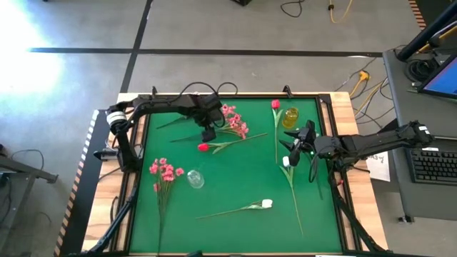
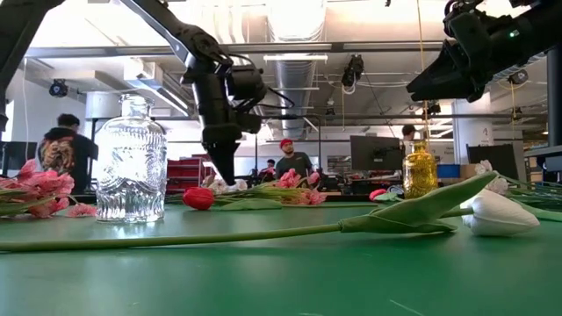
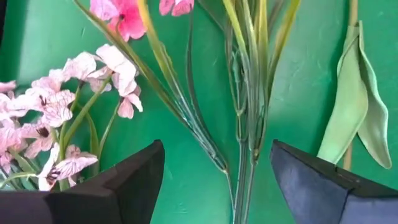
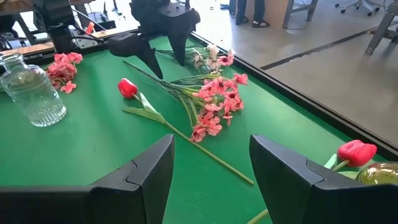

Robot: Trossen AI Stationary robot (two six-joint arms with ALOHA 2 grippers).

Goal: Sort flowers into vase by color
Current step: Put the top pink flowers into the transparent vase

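A pink blossom spray lies on the green table at the far middle, its green stems running between the fingers of my left gripper. That gripper points down, open, one finger on either side of the stems and apart from them. A red tulip lies just nearer, its stem trailing right. My right gripper hovers open at the right, with nothing between its fingers. A clear glass vase stands left of centre and an amber vase at the far right.
Another pink spray lies near the table's left edge, a white tulip near the front, a second white tulip under the right gripper, and a red tulip beside the amber vase. People stand in the room beyond.
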